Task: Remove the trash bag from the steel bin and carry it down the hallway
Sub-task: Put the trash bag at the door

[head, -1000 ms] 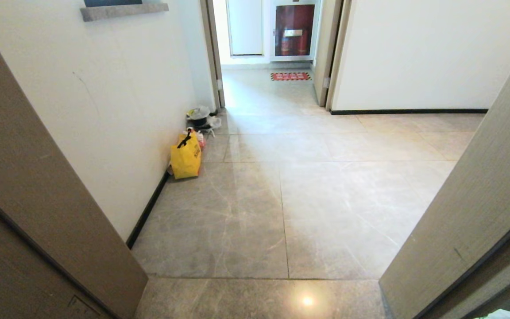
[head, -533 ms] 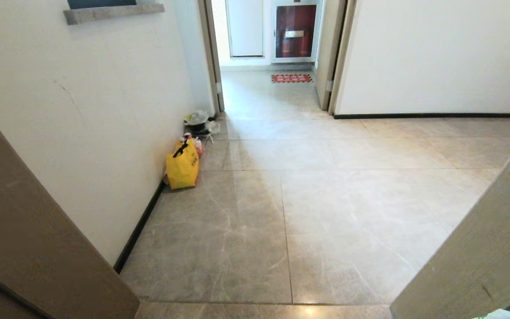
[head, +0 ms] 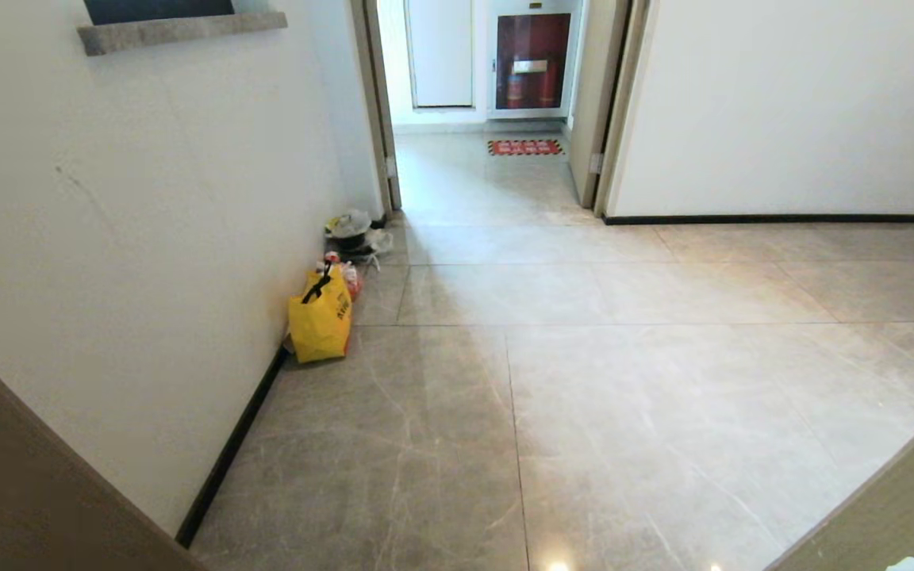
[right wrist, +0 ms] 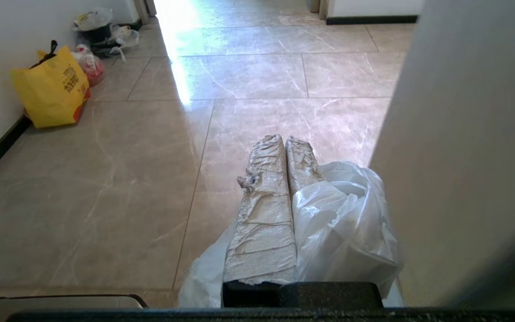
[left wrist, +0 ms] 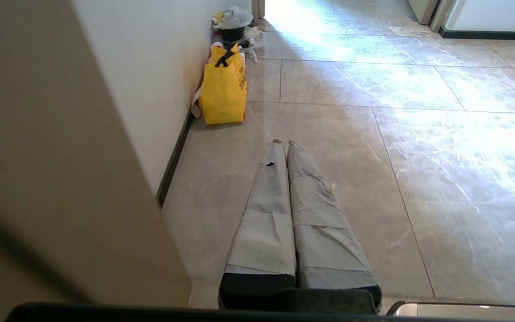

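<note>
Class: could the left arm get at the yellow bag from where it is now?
Probably not yet. The left tool, shut and empty, hangs over bare floor tiles with the yellow bag well ahead against the wall. Nothing blocks the way; it is just far.

No lettering is legible to me. Dark print on the yellow shopping bag (right wrist: 52, 87), left of frame, and markings on the red floor mat (head: 525, 147), upper centre, are too small to read.
</note>
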Robot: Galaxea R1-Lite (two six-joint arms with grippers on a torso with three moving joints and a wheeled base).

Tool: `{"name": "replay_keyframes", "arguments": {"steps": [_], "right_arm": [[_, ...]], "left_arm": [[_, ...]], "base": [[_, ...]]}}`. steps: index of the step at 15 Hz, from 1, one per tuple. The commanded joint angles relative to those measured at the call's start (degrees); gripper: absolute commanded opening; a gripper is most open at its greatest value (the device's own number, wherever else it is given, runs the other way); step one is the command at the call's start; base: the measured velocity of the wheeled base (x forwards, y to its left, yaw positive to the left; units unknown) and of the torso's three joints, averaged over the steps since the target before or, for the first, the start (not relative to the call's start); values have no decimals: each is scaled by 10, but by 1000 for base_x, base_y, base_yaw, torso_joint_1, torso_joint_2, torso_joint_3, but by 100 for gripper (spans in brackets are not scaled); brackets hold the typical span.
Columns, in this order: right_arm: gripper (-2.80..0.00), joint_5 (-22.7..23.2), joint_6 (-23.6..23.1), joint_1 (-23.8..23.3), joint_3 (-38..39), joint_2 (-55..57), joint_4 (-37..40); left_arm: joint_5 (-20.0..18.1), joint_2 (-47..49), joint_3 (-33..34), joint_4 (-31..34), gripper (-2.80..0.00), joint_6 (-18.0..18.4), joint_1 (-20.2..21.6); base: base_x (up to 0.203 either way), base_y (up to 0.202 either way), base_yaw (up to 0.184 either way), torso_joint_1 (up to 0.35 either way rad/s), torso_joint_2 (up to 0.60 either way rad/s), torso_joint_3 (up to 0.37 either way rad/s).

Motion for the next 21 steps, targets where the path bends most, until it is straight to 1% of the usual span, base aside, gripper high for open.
{"name": "replay_keyframes", "arguments": {"steps": [1,21], "right_arm": [[-280,0,0,0,0,1,0],[-280,0,0,0,0,1,0]], "left_arm": [[0,0,0,0,-280,0,0],[0,0,0,0,-280,0,0]], "base": [[190,0,4,9,4,4],[192,0,0,2,3,3]]}}
